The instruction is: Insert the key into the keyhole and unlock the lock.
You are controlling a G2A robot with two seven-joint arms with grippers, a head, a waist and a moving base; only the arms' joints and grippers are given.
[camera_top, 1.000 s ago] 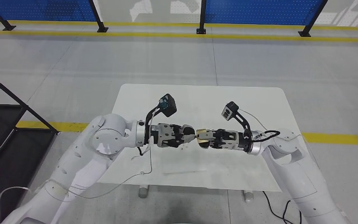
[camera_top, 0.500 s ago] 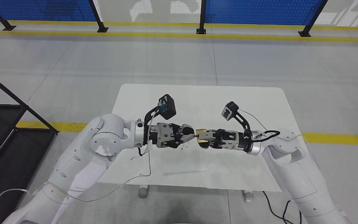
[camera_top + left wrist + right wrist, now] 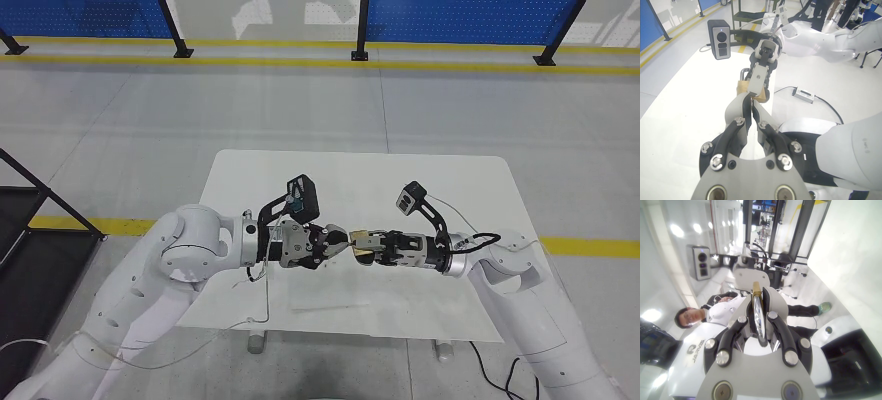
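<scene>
Over the middle of the white table (image 3: 440,180) the two grippers meet tip to tip. My right gripper (image 3: 362,246) is shut on the brass padlock (image 3: 742,87), whose chrome shackle (image 3: 759,317) runs back between its fingers. My left gripper (image 3: 751,98) is shut on the key (image 3: 752,103), a thin metal sliver between its pads. The key's tip is at the bottom face of the padlock (image 3: 355,240). The keyhole itself is hidden behind the fingertips.
A thin white cable (image 3: 330,305) lies on the table near its front edge. A grey power box (image 3: 802,94) with its cord sits on the floor beyond the table's edge. Blue fence panels (image 3: 80,15) stand far behind.
My left wrist has rolled, swinging its camera towards the table's centre, and the left gripper has pressed slightly closer to the padlock. The right arm has stayed still.
</scene>
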